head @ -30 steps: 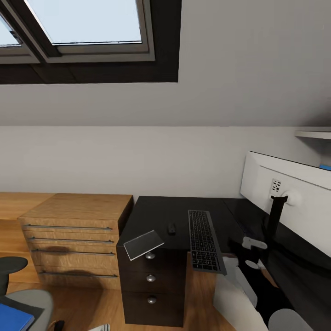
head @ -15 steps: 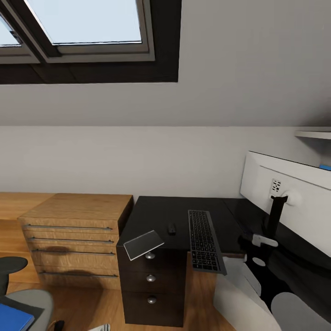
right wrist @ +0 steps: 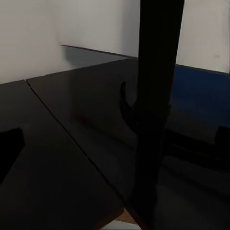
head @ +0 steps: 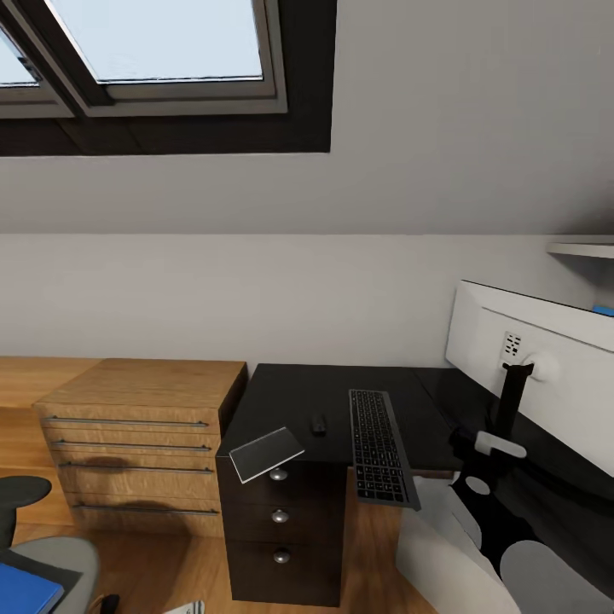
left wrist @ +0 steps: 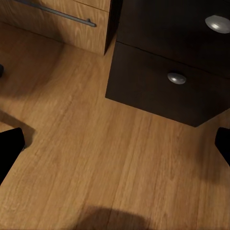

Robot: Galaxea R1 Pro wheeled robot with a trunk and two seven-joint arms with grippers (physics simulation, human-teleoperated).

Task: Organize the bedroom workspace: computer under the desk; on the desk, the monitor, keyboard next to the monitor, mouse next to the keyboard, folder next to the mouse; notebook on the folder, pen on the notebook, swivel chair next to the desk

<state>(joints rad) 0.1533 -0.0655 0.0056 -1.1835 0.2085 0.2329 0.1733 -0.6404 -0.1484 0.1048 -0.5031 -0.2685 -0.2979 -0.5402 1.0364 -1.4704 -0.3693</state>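
Right arm (head: 503, 443) higher now — beside monitor (head: 546, 375) stand.

On the glossy black counter (head: 290, 396) are laid the keyboard (head: 378, 445) (overhanging the front edge), the small mouse (head: 318, 423) just beside it and the dark notebook (head: 266, 453) — the white-backed monitor (head: 546, 375) stands upright.
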